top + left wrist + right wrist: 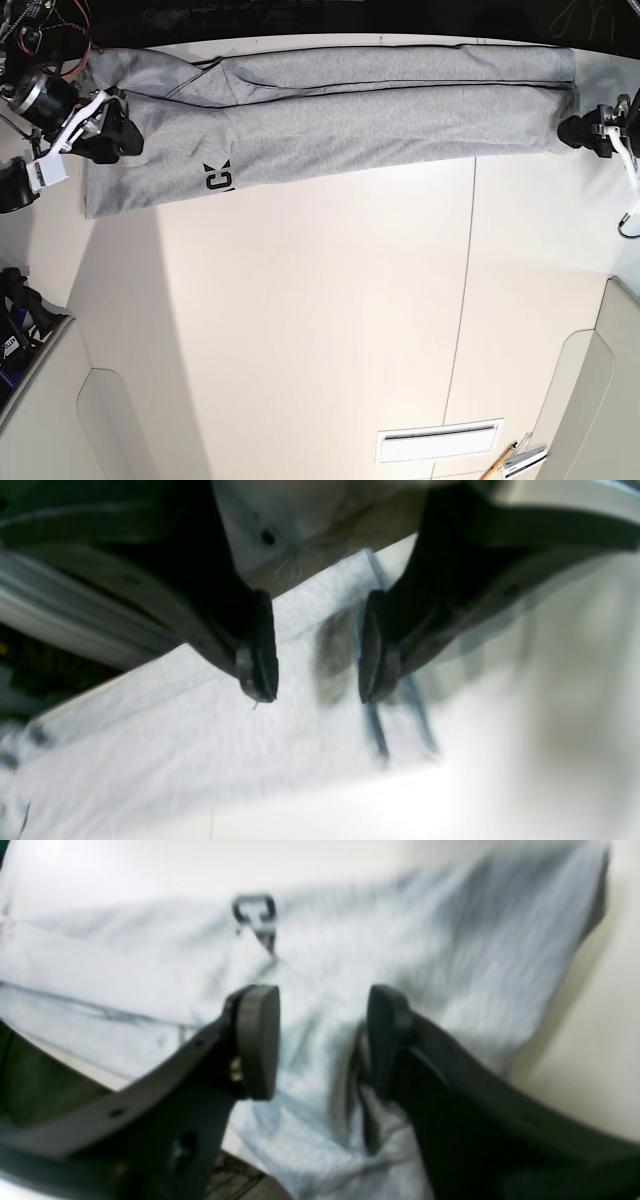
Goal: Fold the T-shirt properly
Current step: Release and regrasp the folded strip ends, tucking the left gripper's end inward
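Observation:
The heather-grey T-shirt [340, 105] lies folded into a long strip across the far side of the white table [320, 300], with black lettering [218, 178] showing near its left end. My right gripper [108, 135] sits at the strip's left end. In the right wrist view my right gripper [322, 995] is open just above the rumpled T-shirt [450, 950], the cloth bunching by one finger. At the strip's right end is my left gripper [580, 130]. The left wrist view shows my left gripper [314, 696] open over the T-shirt [200, 750], nothing between the fingers. Both wrist views are blurred.
A white slotted plate [437, 440] and a pencil-like tool [512, 460] lie near the front right of the table. Cables and arm hardware [30, 60] crowd the far left corner. The shirt runs close to the table's far edge [300, 42].

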You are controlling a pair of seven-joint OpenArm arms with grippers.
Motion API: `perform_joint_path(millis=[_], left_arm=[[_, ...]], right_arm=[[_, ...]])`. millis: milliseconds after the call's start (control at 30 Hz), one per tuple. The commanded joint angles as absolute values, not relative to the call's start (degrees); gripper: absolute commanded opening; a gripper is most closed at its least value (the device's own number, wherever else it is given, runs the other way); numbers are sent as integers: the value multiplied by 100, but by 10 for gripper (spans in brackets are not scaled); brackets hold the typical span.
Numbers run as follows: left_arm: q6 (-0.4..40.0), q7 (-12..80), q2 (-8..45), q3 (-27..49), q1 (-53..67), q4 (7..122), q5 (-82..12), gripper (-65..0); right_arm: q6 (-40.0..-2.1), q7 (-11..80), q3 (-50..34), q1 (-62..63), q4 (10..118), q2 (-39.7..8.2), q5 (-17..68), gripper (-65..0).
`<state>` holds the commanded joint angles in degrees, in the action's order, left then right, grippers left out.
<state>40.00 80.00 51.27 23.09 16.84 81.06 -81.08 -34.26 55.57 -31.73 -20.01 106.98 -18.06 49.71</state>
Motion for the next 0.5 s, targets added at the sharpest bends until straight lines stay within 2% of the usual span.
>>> perform_joint_path(millis=[67, 100, 133, 200, 233, 300, 433, 500], left_arm=[[4000, 8000, 5116, 2823, 1809, 8106, -8326, -349], [4000, 8000, 5087, 3065, 1887, 8106, -8383, -349], [4000, 8000, 5030, 3295, 1968, 8106, -8405, -349], [4000, 8000, 4880, 3684, 2132, 8106, -8500, -348], [4000, 8000, 4777, 3857, 2211, 8106, -8500, -348], [4000, 8000, 4547, 4141, 2397, 8106, -8500, -346], [4000, 8000, 4106, 4298, 2711, 8103, -8500, -238], [4000, 8000, 3922, 4298, 2718, 8103, -8500, -229]], right_arm=[[-3428, 5553, -3229, -1997, 10822, -1806, 4945, -375], [-3428, 5553, -3227, -1984, 10822, -1804, 4908, -410], [-3428, 5553, -3218, -1984, 10820, -1798, 4906, -464], [-3428, 5553, -3218, -1986, 10820, -1772, 4908, -611], [-3428, 5553, -3218, -1986, 10820, -1763, 4906, -650], [-3435, 5551, -3218, -1986, 10796, -1739, 4884, -650], [-3472, 5360, -3122, -1981, 10462, -1732, 4633, -650], [-3470, 5290, -3092, -1938, 10224, -1732, 4580, -650]])
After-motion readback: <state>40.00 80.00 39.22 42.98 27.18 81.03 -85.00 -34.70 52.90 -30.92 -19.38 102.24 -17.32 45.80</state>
